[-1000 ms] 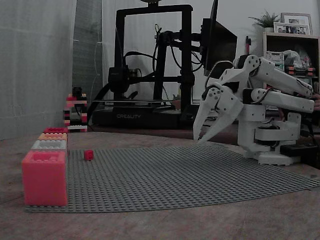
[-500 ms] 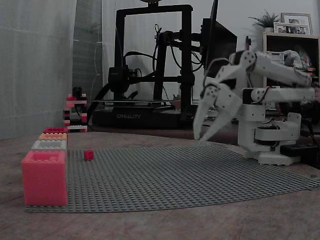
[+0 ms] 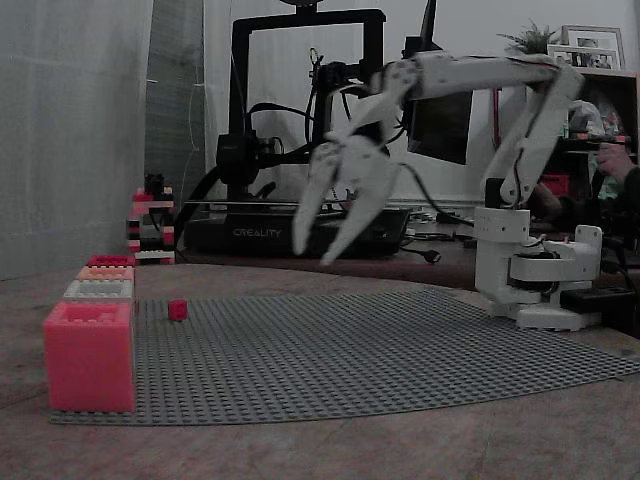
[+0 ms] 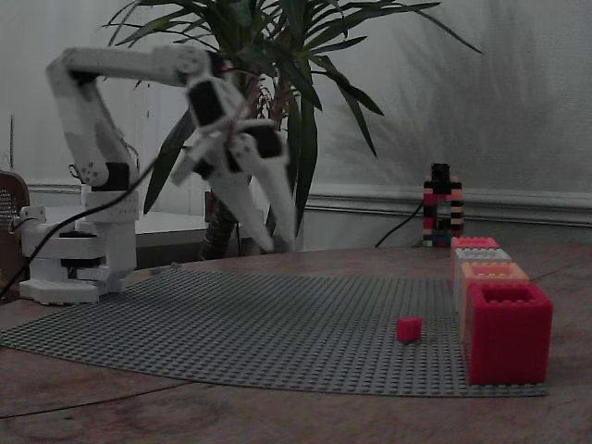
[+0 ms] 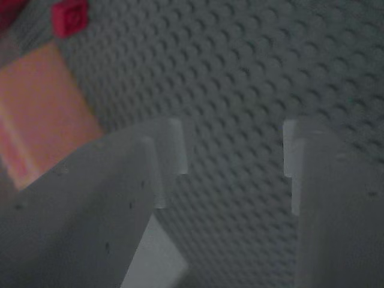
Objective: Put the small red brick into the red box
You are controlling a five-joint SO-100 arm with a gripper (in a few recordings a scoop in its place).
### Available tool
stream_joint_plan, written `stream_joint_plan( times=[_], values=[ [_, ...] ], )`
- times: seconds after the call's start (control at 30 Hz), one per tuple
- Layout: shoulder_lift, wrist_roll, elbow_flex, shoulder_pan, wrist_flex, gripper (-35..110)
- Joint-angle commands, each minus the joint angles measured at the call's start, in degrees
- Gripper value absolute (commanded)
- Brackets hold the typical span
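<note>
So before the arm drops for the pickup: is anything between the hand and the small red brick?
Nothing visible. The open hand hangs above the bare grey baseplate, and the small red brick sits alone beside the boxes.

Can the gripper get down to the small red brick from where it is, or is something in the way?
Probably yes. The gripper hangs open above the grey baseplate, and the small red brick sits alone on it, apart from the row of boxes, with nothing between them.
</note>
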Motion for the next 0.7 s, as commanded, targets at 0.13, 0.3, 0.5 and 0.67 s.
stream_joint_plan(
  times=[0.13,0.3,0.5,0.67],
  values=[
    [-21.4,3.1,-29.0,3.3,-0.2,13],
    [-29.8,4.5,-39.9,5.6,1.0,15],
    [-38.3,5.1,-49.3,7.9,1.7,16],
    [-42.1,6.2,-54.1,7.9,3.3,16]
  ],
)
